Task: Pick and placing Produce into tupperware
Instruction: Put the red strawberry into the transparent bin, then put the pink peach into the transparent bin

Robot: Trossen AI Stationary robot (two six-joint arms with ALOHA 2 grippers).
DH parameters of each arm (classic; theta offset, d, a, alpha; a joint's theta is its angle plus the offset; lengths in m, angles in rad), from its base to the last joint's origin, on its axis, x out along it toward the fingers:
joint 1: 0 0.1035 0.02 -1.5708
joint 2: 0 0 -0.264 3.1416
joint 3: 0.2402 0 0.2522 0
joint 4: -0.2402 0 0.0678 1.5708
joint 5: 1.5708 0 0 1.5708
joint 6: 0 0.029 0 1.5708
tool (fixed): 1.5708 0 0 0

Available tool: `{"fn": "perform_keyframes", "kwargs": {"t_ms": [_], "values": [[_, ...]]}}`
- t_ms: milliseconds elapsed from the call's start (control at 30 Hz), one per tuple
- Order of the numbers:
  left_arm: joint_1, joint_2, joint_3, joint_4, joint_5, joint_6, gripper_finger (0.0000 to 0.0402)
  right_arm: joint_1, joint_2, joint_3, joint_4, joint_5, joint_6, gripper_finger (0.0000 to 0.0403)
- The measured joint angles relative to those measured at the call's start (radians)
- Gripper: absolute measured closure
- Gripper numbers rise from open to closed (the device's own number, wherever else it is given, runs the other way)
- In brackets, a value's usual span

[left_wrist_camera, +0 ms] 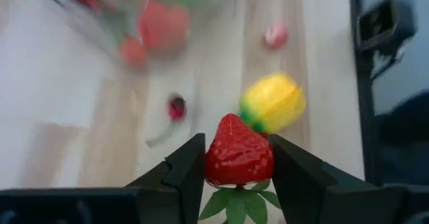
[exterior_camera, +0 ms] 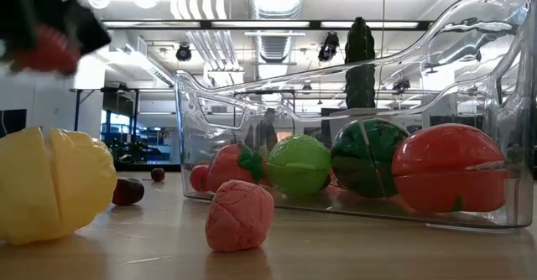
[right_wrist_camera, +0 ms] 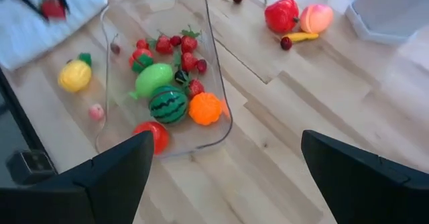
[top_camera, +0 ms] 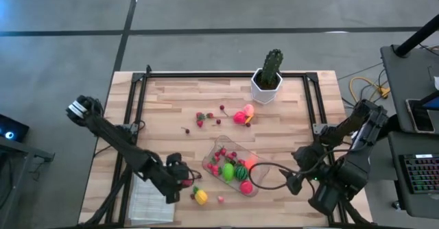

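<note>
Strawberry (left_wrist_camera: 238, 153) clamped in left claw (left_wrist_camera: 236, 167), lifted above table (top_camera: 178, 105) near yellow fruit (left_wrist_camera: 273, 102), just outside tupperware (top_camera: 231, 149); long axis along fingers, tip forward, leaves back. Step: carry after pick. Next: swing over tupperware rim, then release. Right claw (right_wrist_camera: 224, 167) spread wide, empty, waiting beside tupperware

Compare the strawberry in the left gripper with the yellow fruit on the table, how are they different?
The strawberry is red with green leaves; the yellow fruit is yellow with a green end. The strawberry is lifted, clamped in the left gripper; the yellow fruit rests on the table. Both are outside the tupperware.
</note>
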Motion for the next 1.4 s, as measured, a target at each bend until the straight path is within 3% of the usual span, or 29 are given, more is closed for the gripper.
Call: {"fn": "perform_keyframes", "kwargs": {"t_ms": [133, 233, 567, 633, 767, 900, 1233, 1400], "values": [[0.038, -0.067, 0.017, -0.001, -0.029, 0.118, 0.0268, 0.000, -0.019, 0.000, -0.001, -0.014, 0.032, 0.0033], [0.103, -0.065, 0.044, -0.002, 0.019, 0.275, 0.0268, 0.000, -0.026, 0.000, -0.001, -0.013, 0.008, 0.0033], [0.336, 0.122, 0.220, 0.168, 0.150, 0.543, 0.0267, 0.000, -0.046, 0.000, 0.000, 0.010, 0.000, 0.0033], [0.363, 0.170, 0.252, 0.169, 0.161, 0.542, 0.0267, 0.000, -0.048, 0.000, 0.000, 0.009, 0.001, 0.0033], [0.413, 0.258, 0.286, 0.170, 0.286, 0.428, 0.0267, 0.000, -0.050, 0.000, 0.000, 0.007, 0.001, 0.0033], [0.434, 0.312, 0.295, 0.166, 0.310, 0.360, 0.0260, 0.000, -0.050, 0.000, 0.000, 0.007, 0.000, 0.0033], [0.447, 0.303, 0.349, 0.172, 0.270, 0.360, 0.0142, 0.000, -0.050, 0.000, 0.000, 0.009, -0.051, 0.0033], [0.448, 0.240, 0.341, 0.173, 0.270, 0.297, 0.0119, 0.007, -0.051, 0.005, 0.001, 0.007, -0.040, 0.0033]]}}
